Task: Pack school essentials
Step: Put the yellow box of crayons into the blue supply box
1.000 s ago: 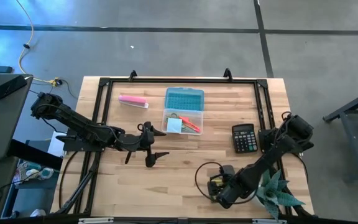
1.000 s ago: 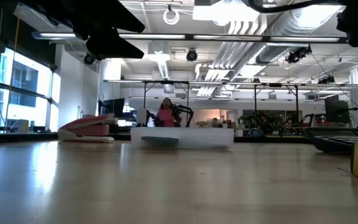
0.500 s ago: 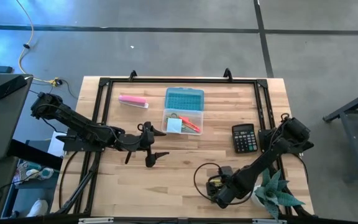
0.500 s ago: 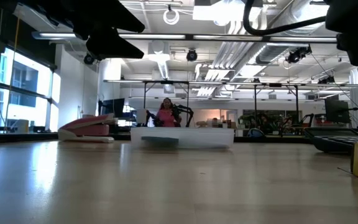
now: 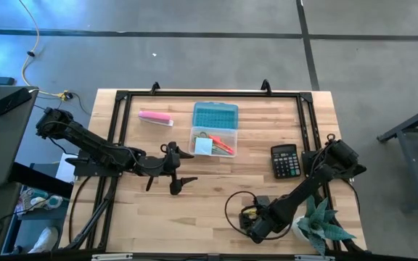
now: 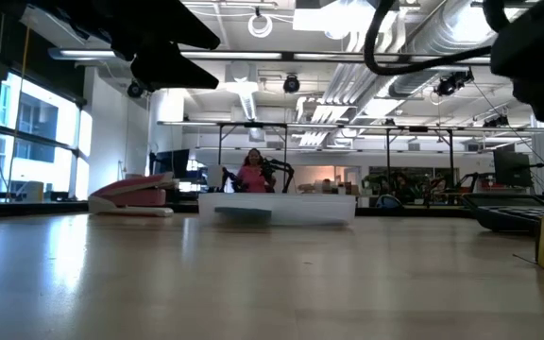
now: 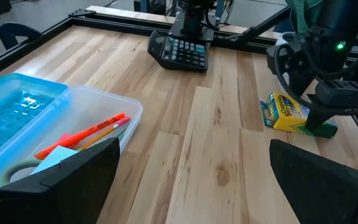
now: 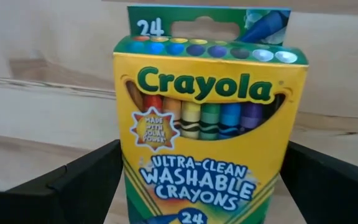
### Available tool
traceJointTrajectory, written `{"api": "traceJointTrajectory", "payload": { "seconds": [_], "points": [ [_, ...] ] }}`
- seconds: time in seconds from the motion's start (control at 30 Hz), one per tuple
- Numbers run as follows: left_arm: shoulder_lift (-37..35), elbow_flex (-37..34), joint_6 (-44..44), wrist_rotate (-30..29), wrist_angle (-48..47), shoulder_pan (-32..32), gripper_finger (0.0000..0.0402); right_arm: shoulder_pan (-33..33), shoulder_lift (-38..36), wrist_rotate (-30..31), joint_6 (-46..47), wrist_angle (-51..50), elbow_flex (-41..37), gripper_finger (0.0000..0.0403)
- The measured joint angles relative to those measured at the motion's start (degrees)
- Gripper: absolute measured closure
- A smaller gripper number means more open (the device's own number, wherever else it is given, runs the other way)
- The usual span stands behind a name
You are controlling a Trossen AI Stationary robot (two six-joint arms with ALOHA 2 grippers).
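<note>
The yellow-green crayon box (image 8: 210, 124) lies flat on the table near its near edge, right of centre (image 7: 288, 112). My right gripper (image 8: 201, 152) is open and points down over the box, one finger on each long side (image 5: 256, 220). The clear plastic case (image 5: 213, 140) stands with its blue lid (image 5: 215, 114) folded back; inside lie the orange marker (image 7: 82, 134), thin pencils and the light-blue note pad (image 7: 58, 155). My left gripper (image 5: 189, 167) hangs open above the table just left of the case (image 7: 194, 149). My right gripper comes from above with its fingers (image 8: 86, 180) along the two long sides of the crayon box (image 8: 129, 155), which lies flat on the table. I cannot tell whether the fingers touch it.
A black calculator (image 5: 285, 161) lies right of the case, and a pink stapler (image 5: 154, 117) lies at the far left. A green plant (image 5: 321, 221) stands at the near right corner beside my right arm. A black frame (image 5: 209, 94) rims the table. Bare wood lies between the case and the crayon box.
My right arm has shifted a little toward the table's left and sunk lower over the crayon box. The box and the left arm have kept still.
</note>
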Motion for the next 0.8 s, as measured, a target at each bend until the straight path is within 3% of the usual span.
{"api": "traceJointTrajectory", "payload": {
  "seconds": [0.33, 0.8],
  "points": [
    [0.0, 0.0, 0.0, 0.0, 0.0, 0.0, 0.0002, 0.0, 0.8, -0.9, -3.1, -0.8, 0.2, 0.0008],
    [0.0, 0.0, 0.0, 0.0, 0.0, 0.0, 0.0002, 0.1, 1.1, -1.0, -8.2, -2.6, 0.1, 0.0059]
  ]
}}
